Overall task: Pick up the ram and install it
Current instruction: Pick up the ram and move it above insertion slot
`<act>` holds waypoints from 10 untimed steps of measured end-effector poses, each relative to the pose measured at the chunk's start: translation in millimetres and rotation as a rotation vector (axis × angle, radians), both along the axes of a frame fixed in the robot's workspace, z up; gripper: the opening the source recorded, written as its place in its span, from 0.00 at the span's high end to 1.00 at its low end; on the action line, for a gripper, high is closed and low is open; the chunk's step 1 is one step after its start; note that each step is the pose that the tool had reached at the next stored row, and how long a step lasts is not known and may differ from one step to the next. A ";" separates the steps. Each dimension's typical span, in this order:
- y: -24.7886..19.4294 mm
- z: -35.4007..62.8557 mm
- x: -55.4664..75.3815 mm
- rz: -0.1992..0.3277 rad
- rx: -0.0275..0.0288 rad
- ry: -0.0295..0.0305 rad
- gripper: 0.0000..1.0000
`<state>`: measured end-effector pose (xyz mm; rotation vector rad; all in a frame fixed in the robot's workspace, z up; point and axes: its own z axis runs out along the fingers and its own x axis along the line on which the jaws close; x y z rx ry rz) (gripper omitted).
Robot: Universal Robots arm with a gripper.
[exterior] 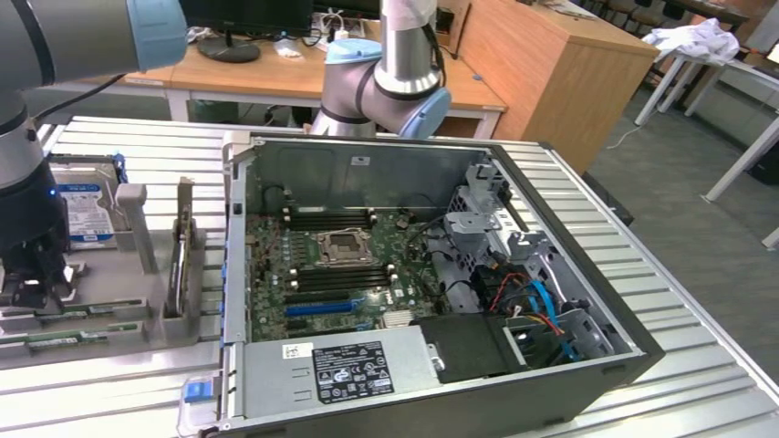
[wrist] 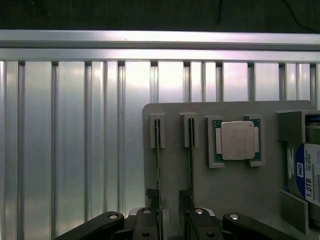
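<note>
Plainly, everything here turns on how the ram (wrist: 158, 160), a long, narrow green circuit-board stick seen edge-on, lies with respect to the black two-fingered gripper (wrist: 167, 200). The ram stands on its long edge in a slot of the flat grey plastic tray (wrist: 170, 112). Its long axis runs straight out from the gripper, parallel to the ribs of the silver aluminium table (wrist: 60, 150).

The gripper's fingers are only a little apart and grip nothing. The gap between them lies across the stick's thin side, so the jaws look turned the right way to close on its two flat faces. A second green stick (wrist: 190, 160) stands in the neighbouring slot, parallel and just beside. The first lies nearer the middle of the gap, though which of the two the fingers bracket cannot be told for sure. Farther along the same tray sit a square silver-capped processor (wrist: 237, 141) and a silver-and-blue hard drive (wrist: 307, 172).

In the exterior view the gripper (exterior: 31, 283) hangs low over the tray (exterior: 146, 328) at that view's left, close above the green strips lying there. The open black computer case (exterior: 365, 141), with its green motherboard (exterior: 353, 265), stands just beside the tray toward that view's right. No stick is lifted, so the pick-up is not yet made.
</note>
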<state>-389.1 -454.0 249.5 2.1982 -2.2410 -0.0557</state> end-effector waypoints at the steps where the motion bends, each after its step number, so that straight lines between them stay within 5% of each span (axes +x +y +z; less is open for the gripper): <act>1: 0.0 -0.7 0.0 0.000 0.0001 -0.0003 0.70; 10: -1.7 -14.6 0.0 0.000 0.0000 -0.0005 0.70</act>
